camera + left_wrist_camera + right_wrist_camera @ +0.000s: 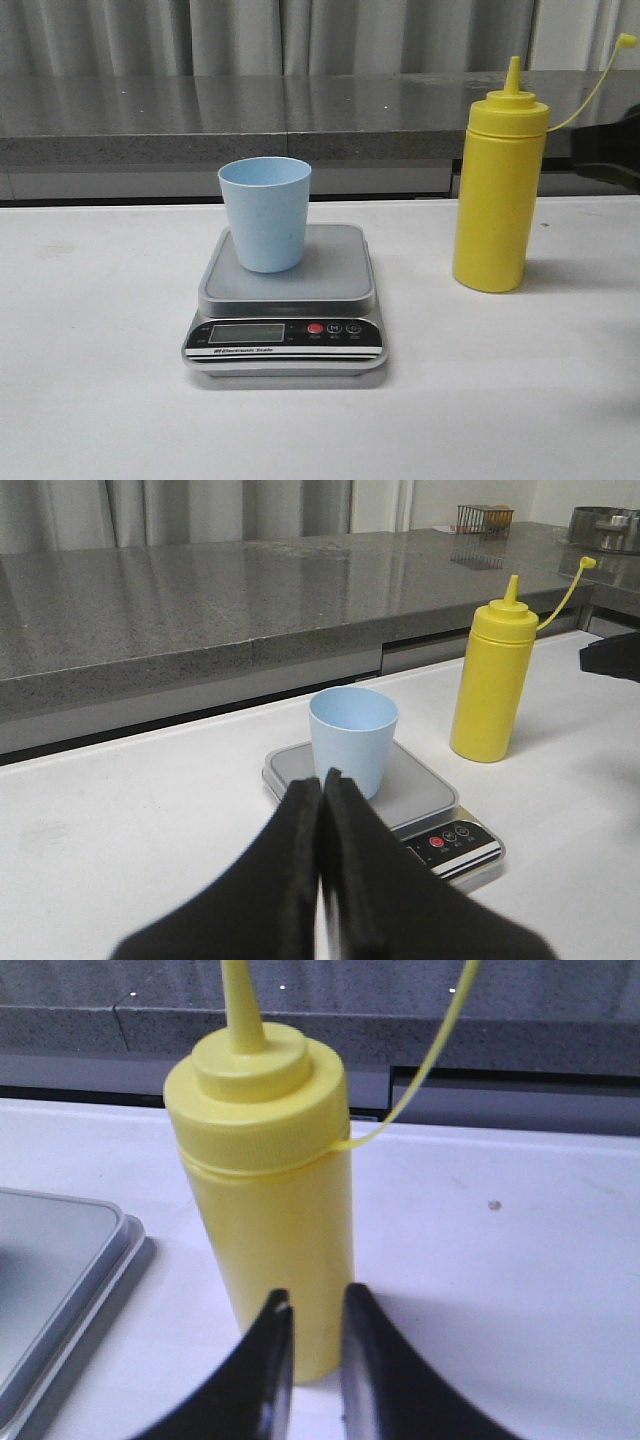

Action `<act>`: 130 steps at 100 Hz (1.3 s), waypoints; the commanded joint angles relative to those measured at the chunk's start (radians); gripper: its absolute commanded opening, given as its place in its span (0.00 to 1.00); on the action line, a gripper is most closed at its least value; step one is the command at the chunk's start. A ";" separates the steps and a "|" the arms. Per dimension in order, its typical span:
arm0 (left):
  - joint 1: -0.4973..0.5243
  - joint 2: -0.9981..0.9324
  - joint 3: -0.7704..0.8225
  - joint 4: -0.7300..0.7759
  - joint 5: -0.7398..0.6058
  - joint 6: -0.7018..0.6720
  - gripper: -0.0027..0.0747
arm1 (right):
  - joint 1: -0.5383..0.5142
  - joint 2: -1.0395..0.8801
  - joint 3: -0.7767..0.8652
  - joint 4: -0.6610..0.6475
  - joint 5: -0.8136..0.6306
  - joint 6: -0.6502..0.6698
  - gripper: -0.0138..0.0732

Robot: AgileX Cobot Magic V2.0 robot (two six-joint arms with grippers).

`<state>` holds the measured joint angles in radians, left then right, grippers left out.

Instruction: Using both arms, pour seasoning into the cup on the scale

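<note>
The light blue cup (pixel 265 213) stands upright on the back left part of the silver scale (pixel 340 270), mid-table. The yellow seasoning bottle (pixel 497 195) stands upright on the table to the right of the scale, with its cap strand arcing off to the right. My left gripper (pixel 322 778) is shut and empty, short of the cup (pixel 352 735) and the scale (pixel 425 785). My right gripper (pixel 315 1300) is open by a narrow gap. It is close in front of the bottle (pixel 265 1190) and not around it. The scale's edge (pixel 50 1270) shows beside the bottle.
A grey stone counter ledge (pixel 300 120) runs along the back of the white table (pixel 100 400). A wire basket (pixel 485 518) and a metal pot (pixel 605 525) sit far back on the counter. A black part of the right arm (pixel 612 658) shows beyond the bottle (pixel 490 685).
</note>
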<state>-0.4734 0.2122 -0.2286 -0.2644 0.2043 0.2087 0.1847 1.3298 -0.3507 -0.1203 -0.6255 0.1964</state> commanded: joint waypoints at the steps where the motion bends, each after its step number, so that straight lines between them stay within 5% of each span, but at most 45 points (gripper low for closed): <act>1: -0.006 0.008 -0.030 -0.008 -0.083 -0.008 0.01 | -0.007 -0.082 0.020 0.036 -0.058 0.001 0.08; 39: -0.006 0.008 -0.030 -0.008 -0.083 -0.008 0.01 | -0.007 -0.308 0.081 0.079 0.069 0.001 0.08; 130: -0.006 0.008 -0.030 -0.008 -0.083 -0.008 0.01 | -0.097 -0.699 0.314 0.044 0.113 -0.092 0.08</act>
<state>-0.4734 0.2122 -0.2286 -0.2644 0.2043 0.2087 0.0955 0.6598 -0.0296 -0.0656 -0.4366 0.1148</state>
